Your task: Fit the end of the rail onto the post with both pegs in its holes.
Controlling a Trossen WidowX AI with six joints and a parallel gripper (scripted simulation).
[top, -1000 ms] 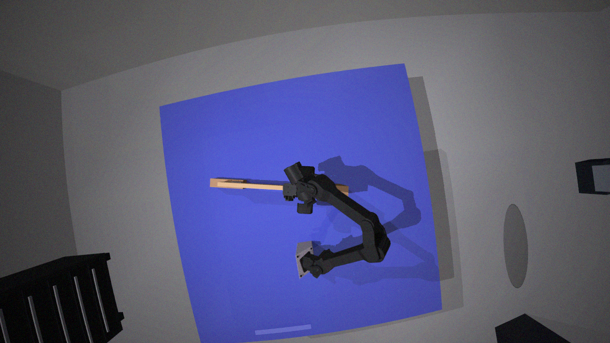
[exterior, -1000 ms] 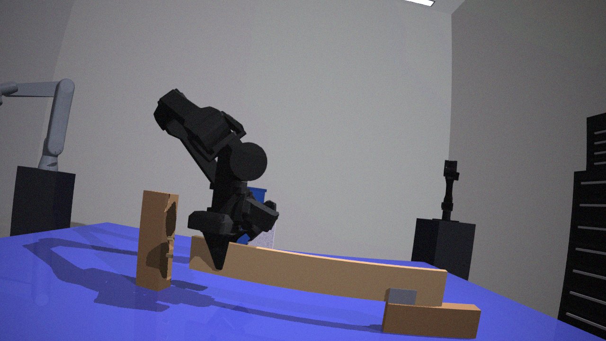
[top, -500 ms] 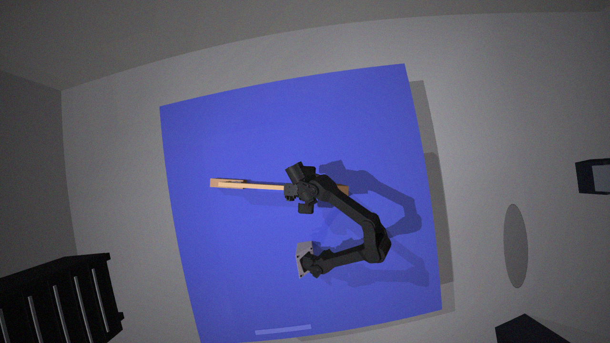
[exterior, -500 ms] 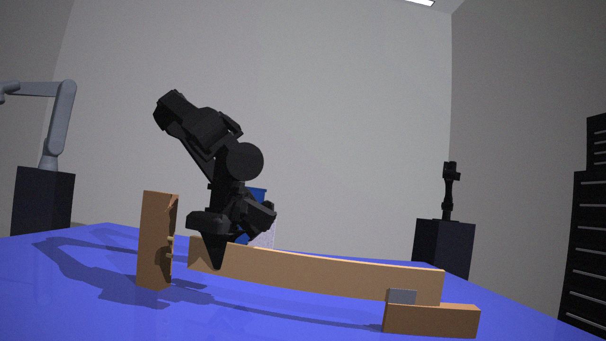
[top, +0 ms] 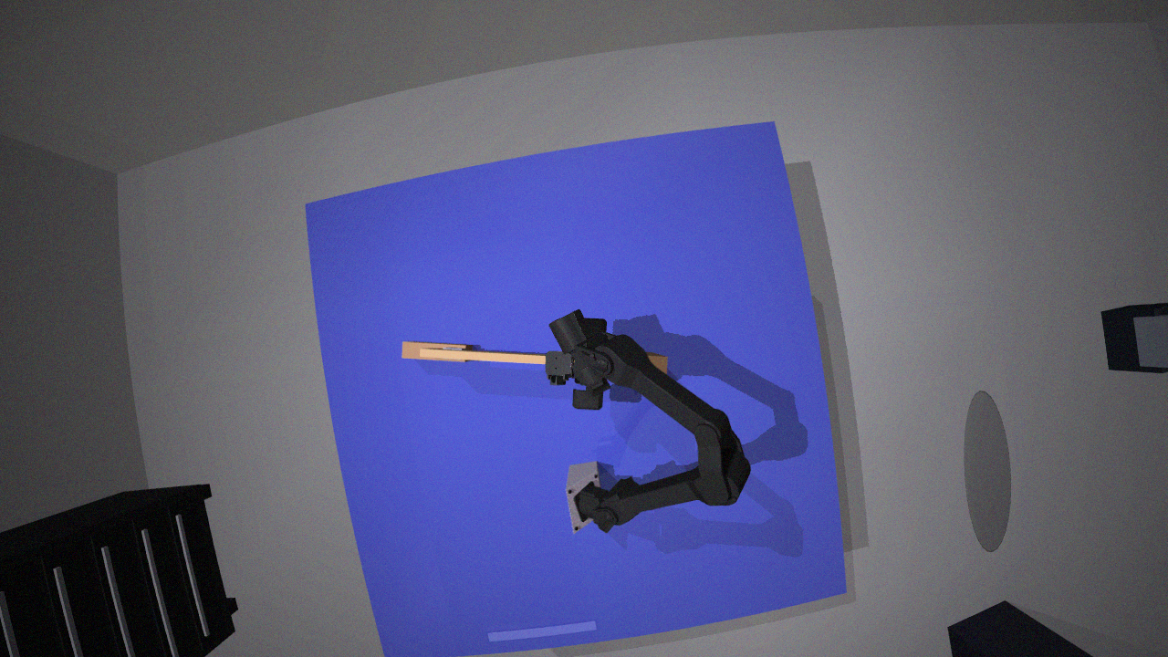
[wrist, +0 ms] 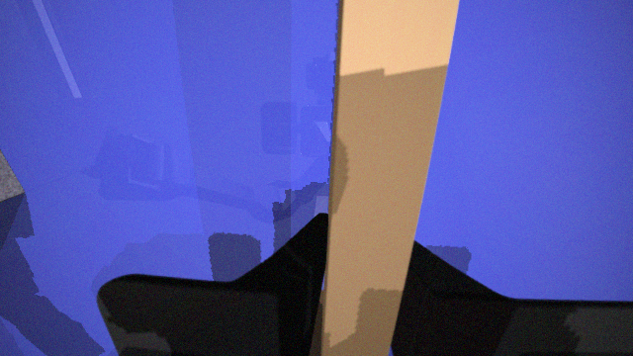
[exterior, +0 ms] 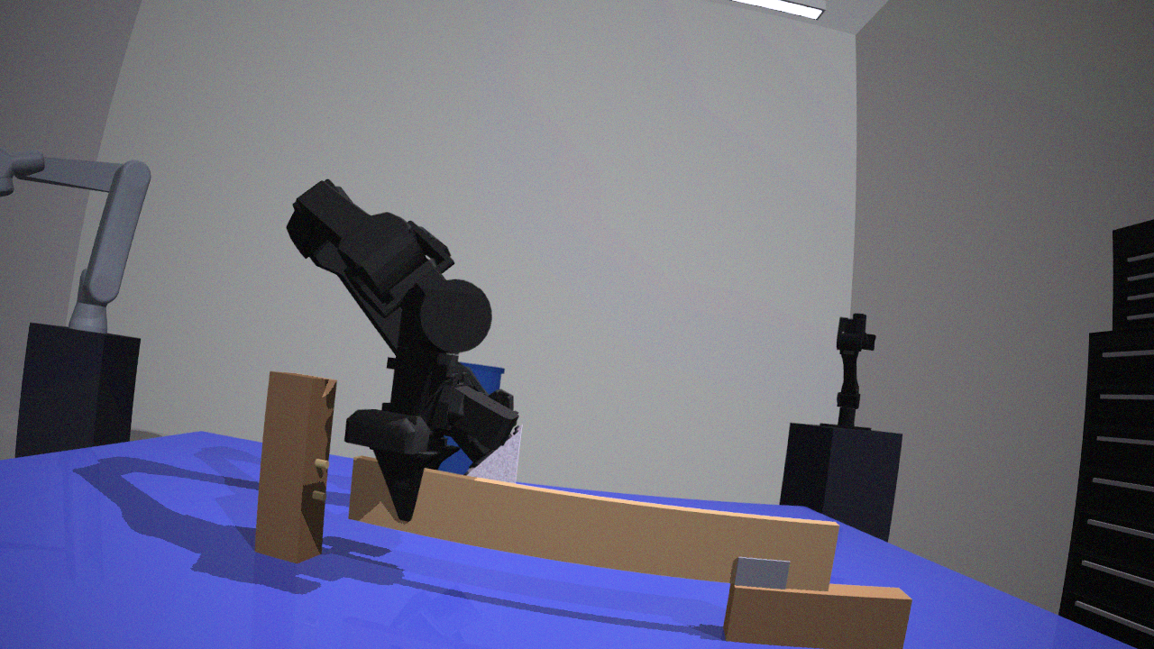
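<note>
The long wooden rail is raised off the table at its near end. Its far end sits in the grey bracket on the low footboard block. My gripper is shut on the rail near its near end, one finger on each side. The wooden post stands upright beyond that end. Two pegs stick out of it toward the rail. A gap shows between the pegs and the rail's end. The rail's holes are hidden.
The arm reaches over from its grey base plate on the blue table and covers the rail's near part in the top view. Drawer cabinets and dark pedestals stand away from the table.
</note>
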